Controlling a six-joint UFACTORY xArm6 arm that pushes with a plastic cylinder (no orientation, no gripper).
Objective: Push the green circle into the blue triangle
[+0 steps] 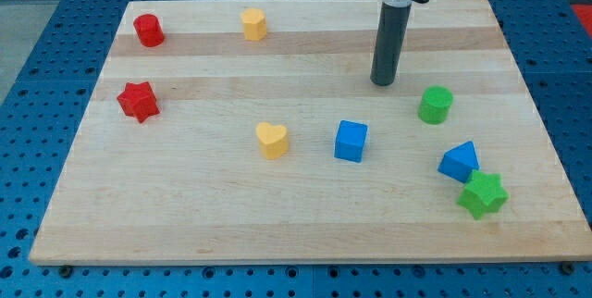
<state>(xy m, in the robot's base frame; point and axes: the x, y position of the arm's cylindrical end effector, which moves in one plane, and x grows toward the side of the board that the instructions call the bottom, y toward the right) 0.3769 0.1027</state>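
wooden board [305, 229] filling most of the view, pale, set on a blue perforated bench [37, 20]. dark rod coming down from the view's top, right of centre, ending in my tip [383, 83] resting on the board. no pincer on this arm at all — nothing to open or close, nothing held; just a plain rod for shoving.

next in size, the blocks. green star [483, 194] near the view's bottom right, touching or nearly touching the blue triangle [460, 161] just above and to its left. blue cube [351, 141] around the middle, yellow heart [272, 140] to its left. red star [138, 101] far on the view's left, red cylinder [148, 31] above it, yellow block [253, 24] along the top edge, shape hard to make out.

green circle [435, 105] standing right of centre, apart from everything, up and slightly left of the blue triangle with bare wood between. my tip sitting near it on the upper-left side, not touching — likely placed there because that side lies roughly opposite the triangle, so a push down and to the right would probably carry the circle straight at it. contact not yet made, task apparently at the approach stage. possible risk: an off-centre push letting the round block slip sideways.
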